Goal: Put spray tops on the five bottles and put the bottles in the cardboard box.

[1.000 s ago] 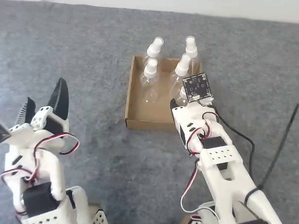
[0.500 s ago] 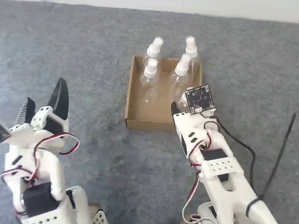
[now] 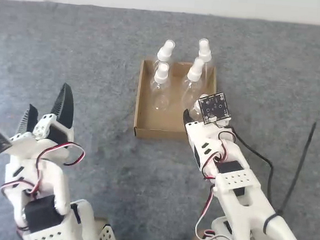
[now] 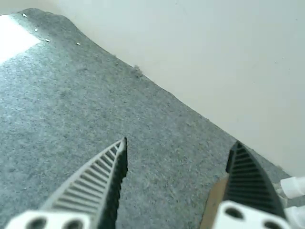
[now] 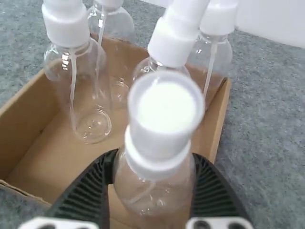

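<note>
Under me: grey felt carpet (image 3: 71,48) | beyond: plain white wall (image 4: 214,47) | bright light patch (image 4: 14,38) on carpet beside wall

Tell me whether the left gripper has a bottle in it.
No. The left gripper stands open in the left wrist view, with only grey carpet and a brown edge of the cardboard box showing between its two fingers.

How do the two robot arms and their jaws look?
The left arm and right arm are white plastic with black motor blocks and looping red, black and white wires. The jaws are black, tapered and ribbed. A dark camera board sits at each wrist.
</note>
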